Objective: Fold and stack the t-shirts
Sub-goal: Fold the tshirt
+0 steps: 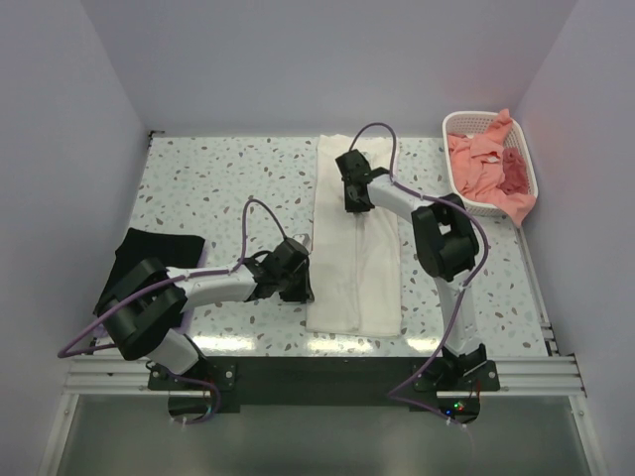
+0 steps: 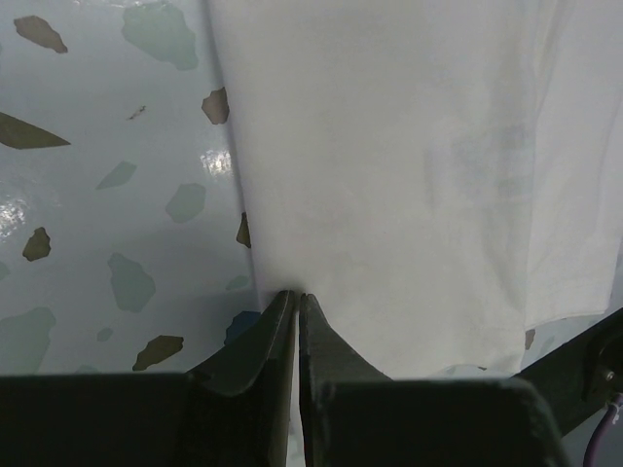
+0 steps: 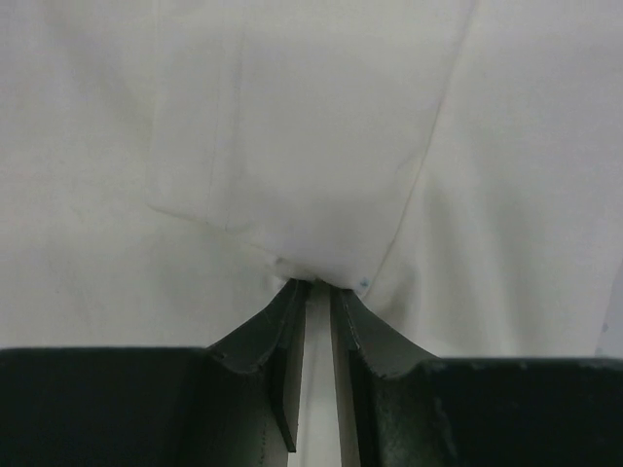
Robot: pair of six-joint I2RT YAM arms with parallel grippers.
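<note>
A cream-white t-shirt (image 1: 357, 268) lies as a long narrow strip down the middle of the speckled table (image 1: 218, 178). My left gripper (image 1: 301, 288) sits at the strip's left edge near its near end. In the left wrist view that gripper (image 2: 295, 295) is shut on the cloth's edge (image 2: 389, 175). My right gripper (image 1: 354, 203) rests on the strip's far half. In the right wrist view it (image 3: 318, 282) is opening at a bunched fold of the same shirt (image 3: 311, 146). A black t-shirt (image 1: 149, 248) lies at the left, partly under my left arm. Salmon-pink t-shirts (image 1: 486, 159) fill the basket.
The white lattice basket (image 1: 476, 117) stands at the far right corner, with pink cloth hanging over its near rim. Walls close in the table on the left, back and right. The arm bases sit on a metal rail at the near edge.
</note>
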